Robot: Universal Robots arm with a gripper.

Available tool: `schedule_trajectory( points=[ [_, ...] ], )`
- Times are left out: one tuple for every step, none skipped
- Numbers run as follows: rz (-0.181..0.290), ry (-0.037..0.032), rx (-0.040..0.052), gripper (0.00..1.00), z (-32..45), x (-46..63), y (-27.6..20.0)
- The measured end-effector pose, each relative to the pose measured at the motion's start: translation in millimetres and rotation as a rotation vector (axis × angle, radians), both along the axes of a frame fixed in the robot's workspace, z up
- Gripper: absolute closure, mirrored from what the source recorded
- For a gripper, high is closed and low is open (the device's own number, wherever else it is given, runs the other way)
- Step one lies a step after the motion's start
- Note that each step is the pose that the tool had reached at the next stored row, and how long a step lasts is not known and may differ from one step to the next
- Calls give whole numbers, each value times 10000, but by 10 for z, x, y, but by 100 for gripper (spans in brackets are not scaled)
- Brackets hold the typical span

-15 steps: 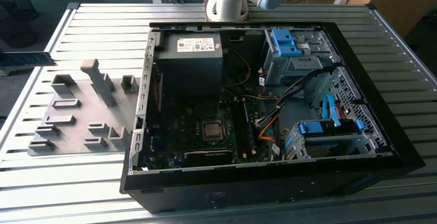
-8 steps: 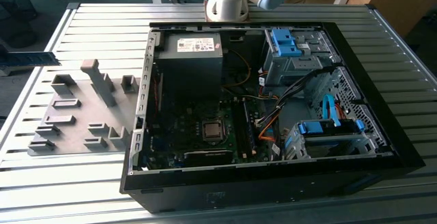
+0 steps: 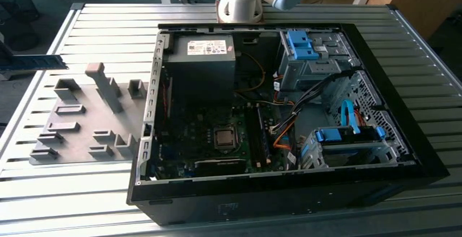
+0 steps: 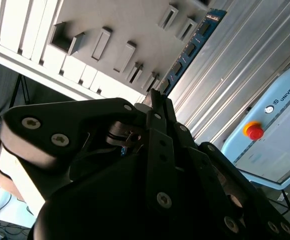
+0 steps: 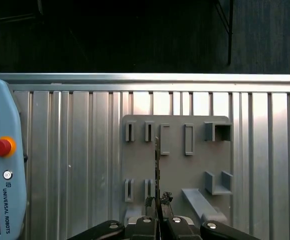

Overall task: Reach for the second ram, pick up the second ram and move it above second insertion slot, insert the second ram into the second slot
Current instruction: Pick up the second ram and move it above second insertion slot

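Tabletop [image 3: 72,193]: slatted metal, with bare slats around the plate and along the edge at the exterior view's left.
Case [image 3: 426,156]: open, filling the exterior view's right half and reaching the near edge.
Plate [image 3: 79,123]: grey and slotted, between the case and the tabletop's edge at the exterior view's left.
Pendant [image 5: 0,190]: on the tabletop near the plate, with bare slats between them.
Gripper [image 5: 158,202]: jaws clamped on the ram's end.
Ram [image 5: 156,160]: juts straight out from the jaws, edge-on over the plate, well apart from the case.
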State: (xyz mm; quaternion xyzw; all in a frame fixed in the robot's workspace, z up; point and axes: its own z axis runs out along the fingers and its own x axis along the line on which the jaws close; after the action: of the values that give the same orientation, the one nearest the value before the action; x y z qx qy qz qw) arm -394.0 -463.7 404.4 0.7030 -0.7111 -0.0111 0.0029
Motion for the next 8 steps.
schedule_trajectory(
  points=[
    [0,1,-1,86,1,5,0],
    [0,1,0,86,0,10,0],
    [0,1,-1,86,0,15,0],
    [0,1,-1,86,0,21,0],
    [0,1,-1,86,1,26,0],
    [0,-1,0,86,0,30,0],
    [0,0,0,86,0,34,0],
    [0,1,0,86,0,39,0]
  ],
)
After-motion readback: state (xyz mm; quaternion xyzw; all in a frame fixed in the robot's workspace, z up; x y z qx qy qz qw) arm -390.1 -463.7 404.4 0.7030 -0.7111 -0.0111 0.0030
